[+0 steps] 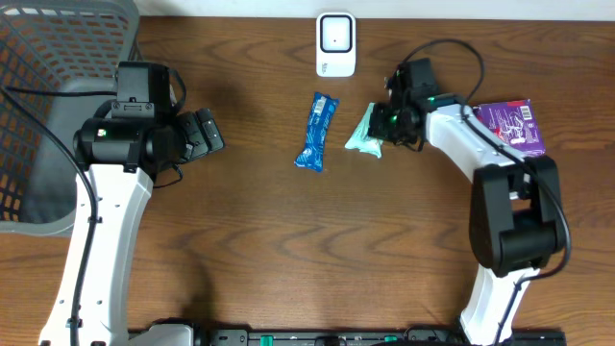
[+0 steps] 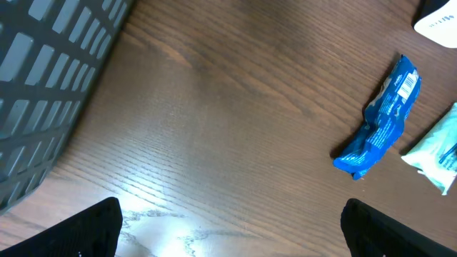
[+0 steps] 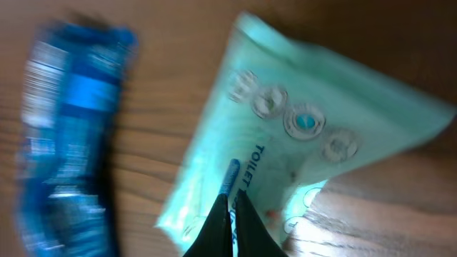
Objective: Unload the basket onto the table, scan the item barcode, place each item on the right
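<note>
A mint-green packet (image 1: 363, 136) printed with "TOILET" lies at the table's centre right, with one edge raised. My right gripper (image 1: 389, 123) is shut on that edge. In the right wrist view its black fingertips (image 3: 232, 207) are pinched together over the green packet (image 3: 307, 128). A crumpled blue wrapper (image 1: 317, 132) with a barcode lies just left of it, also seen in the left wrist view (image 2: 382, 118). A white scanner (image 1: 335, 43) stands at the back centre. My left gripper (image 1: 213, 135) hovers open over bare wood, with its fingers (image 2: 86, 232) wide apart and nothing between them.
A grey mesh basket (image 1: 58, 77) fills the back left corner, close beside the left arm. A purple packet (image 1: 514, 125) lies at the right, beside the right arm. The blurred blue wrapper (image 3: 68, 135) lies just left of the right fingertips.
</note>
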